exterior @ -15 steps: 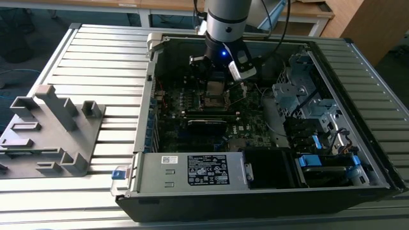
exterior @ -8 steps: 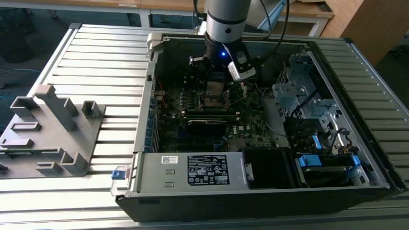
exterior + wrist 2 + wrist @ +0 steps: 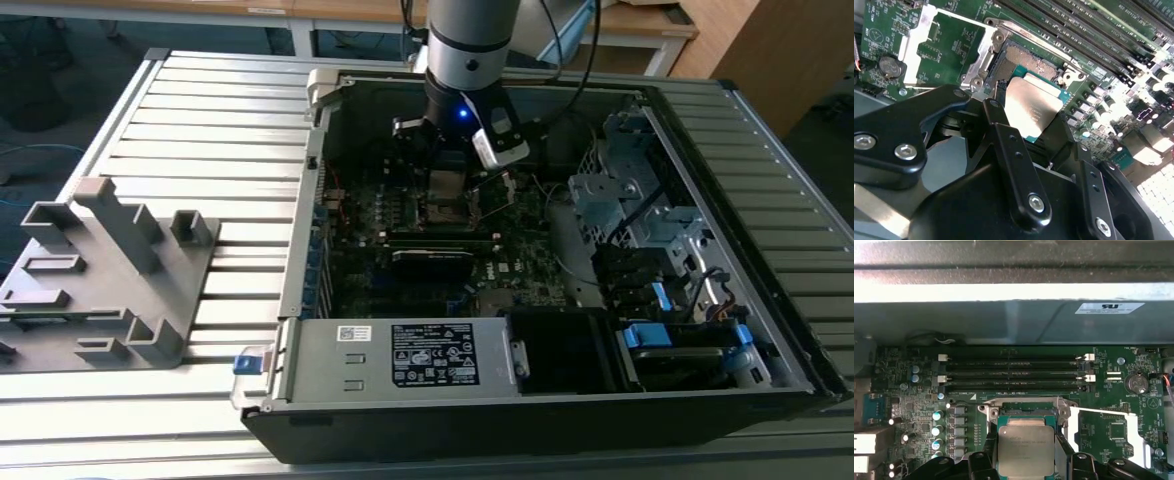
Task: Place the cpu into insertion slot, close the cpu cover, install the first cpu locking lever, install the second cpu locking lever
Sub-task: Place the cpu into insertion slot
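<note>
The cpu (image 3: 1025, 452) is pinched at two opposite edges between the fingers of the gripper (image 3: 1026, 442), just over the insertion slot (image 3: 1026, 412) and hiding part of it. The cpu cover (image 3: 919, 40) lies swung open beside the slot. In the exterior view the gripper stands near twelve o'clock of the open computer case (image 3: 314, 180).
</note>
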### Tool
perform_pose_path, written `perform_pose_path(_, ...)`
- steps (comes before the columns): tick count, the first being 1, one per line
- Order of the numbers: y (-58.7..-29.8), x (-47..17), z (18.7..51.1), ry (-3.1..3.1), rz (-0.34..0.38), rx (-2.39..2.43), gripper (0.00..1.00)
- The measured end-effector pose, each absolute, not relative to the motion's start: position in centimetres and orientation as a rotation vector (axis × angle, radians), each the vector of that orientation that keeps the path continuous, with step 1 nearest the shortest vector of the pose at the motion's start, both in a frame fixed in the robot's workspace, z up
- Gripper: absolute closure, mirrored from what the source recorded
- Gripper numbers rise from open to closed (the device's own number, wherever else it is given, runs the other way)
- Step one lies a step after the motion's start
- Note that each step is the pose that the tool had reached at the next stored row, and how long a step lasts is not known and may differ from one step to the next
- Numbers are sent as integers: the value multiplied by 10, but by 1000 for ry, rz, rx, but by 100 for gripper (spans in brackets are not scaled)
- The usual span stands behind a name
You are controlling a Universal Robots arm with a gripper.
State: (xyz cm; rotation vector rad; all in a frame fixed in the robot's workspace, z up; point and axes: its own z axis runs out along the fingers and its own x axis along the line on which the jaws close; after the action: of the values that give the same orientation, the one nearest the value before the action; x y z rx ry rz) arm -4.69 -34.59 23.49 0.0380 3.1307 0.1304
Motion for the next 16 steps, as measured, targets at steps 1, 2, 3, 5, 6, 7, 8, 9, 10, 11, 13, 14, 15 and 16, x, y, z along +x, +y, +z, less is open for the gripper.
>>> perform_pose_path(1,-346,-47,235,3131,130,38,46)
perform_pose_path(2,-346,-47,234,3131,131,38,46)
perform_pose_path(3,-345,-47,234,3131,130,38,46)
perform_pose_path(5,-345,-47,232,3131,131,38,46)
perform_pose_path(6,-345,-47,232,3131,131,38,46)
perform_pose_path(7,-345,-47,232,3131,130,38,46)
perform_pose_path(8,-345,-47,232,3131,130,38,46)
perform_pose_path(9,-345,-47,232,3131,130,38,46)
perform_pose_path(10,-345,-47,232,3131,130,38,46)
perform_pose_path(11,-345,-47,231,3131,130,38,46)
perform_pose_path(13,-345,-47,230,3130,131,44,46)
perform_pose_path(14,-345,-47,230,3130,131,51,46)
perform_pose_path(15,-345,-47,230,3130,130,58,46)
perform_pose_path(16,-345,-48,229,3130,130,63,46)
